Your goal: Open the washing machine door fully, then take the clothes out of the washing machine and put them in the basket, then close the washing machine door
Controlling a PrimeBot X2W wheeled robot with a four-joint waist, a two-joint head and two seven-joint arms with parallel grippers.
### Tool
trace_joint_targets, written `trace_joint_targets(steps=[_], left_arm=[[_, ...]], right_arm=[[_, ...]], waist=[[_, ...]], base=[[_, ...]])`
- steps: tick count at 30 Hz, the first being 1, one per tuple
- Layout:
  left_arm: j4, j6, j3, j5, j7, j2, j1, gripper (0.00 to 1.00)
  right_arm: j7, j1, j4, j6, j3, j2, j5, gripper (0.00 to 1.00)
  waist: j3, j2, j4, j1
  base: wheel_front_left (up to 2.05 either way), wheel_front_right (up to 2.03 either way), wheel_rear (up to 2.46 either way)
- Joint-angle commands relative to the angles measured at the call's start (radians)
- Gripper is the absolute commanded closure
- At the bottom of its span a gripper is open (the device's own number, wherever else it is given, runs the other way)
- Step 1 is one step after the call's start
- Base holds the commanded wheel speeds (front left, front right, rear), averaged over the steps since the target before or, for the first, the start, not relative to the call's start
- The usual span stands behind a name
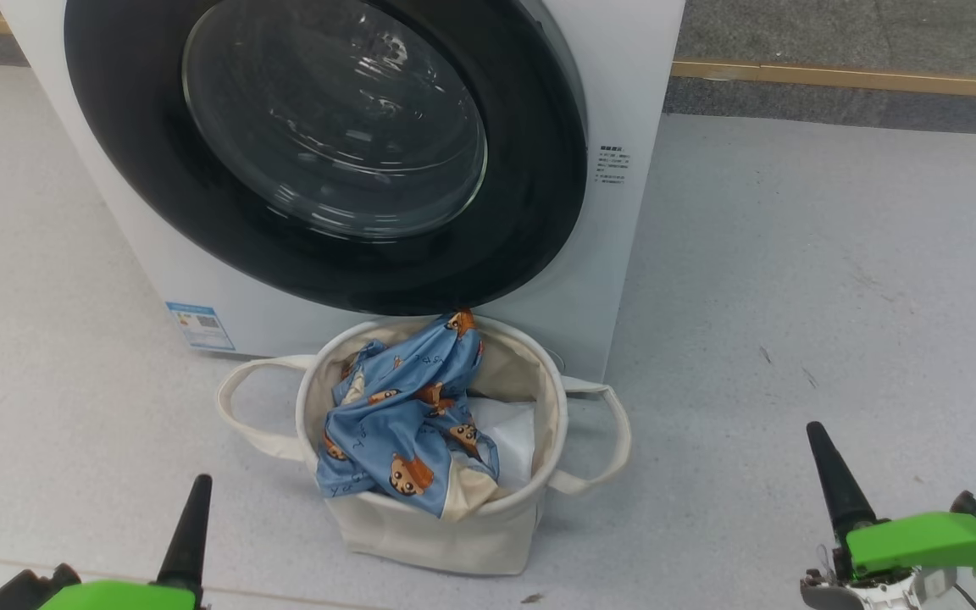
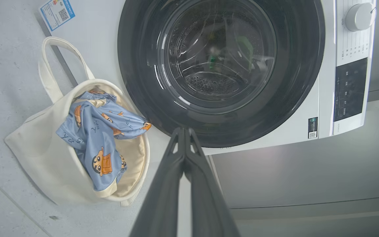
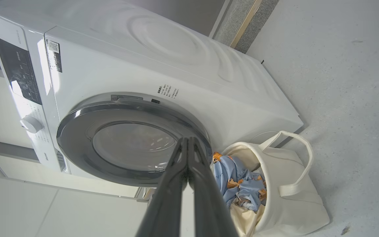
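A robot's job at the laundry looks all but done: the washing machine door (image 1: pixel 335 119), black-rimmed with a domed glass window, appears to sit flush against the white washing machine (image 1: pixel 632 237). Through the glass the steel drum looks bare.

The clothes (image 1: pixel 403 415), light-blue fabric printed with orange-brown bears, lie heaped in the cream canvas basket (image 1: pixel 454 534), which stands on the grey floor (image 1: pixel 793 296) at the door's 6 o'clock, just in front of the machine. 1 fold drapes over the near rim and another peaks toward 12 o'clock.

The left gripper (image 1: pixel 198 491) hangs at the basket's 7 o'clock and the right gripper (image 1: pixel 818 445) at its 4 o'clock, both well apart from it. Each has its 2 dark fingers pressed together on nothing.

The garments look light, limp and easy to snag. A pinch on the raised bunch at 12 o'clock would probably lift them, with the rest trailing. The basket is soft-sided and likely to sag, so its 2 loop handles (image 1: pixel 242 407) at 3 and 9 o'clock seem the sounder hold. The door is rigid, and its glossy rim would probably be slippery for slim fingers.
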Motion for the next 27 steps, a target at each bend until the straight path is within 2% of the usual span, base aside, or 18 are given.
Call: trace_joint_targets(steps=[1, 27], left_arm=[[-0.024, -0.009, 0.043, -0.016, 0.009, 0.0, -0.056, 1.0], [0.009, -0.014, 0.132, -0.166, 0.079, -0.087, -0.071, 1.0]], right_arm=[[0.006, -0.051, -0.026, 0.0, 0.002, -0.001, 0.027, 1.0], [0.051, -0.056, 0.01, 0.0, -0.069, 0.012, 0.279, 1.0]], waist=[[0.0, 0.0, 0.001, 0.0], [0.003, 0.0, 0.011, 0.0]], base=[[0.0, 0.0, 0.0], [0.0, 0.0, 0.0]])
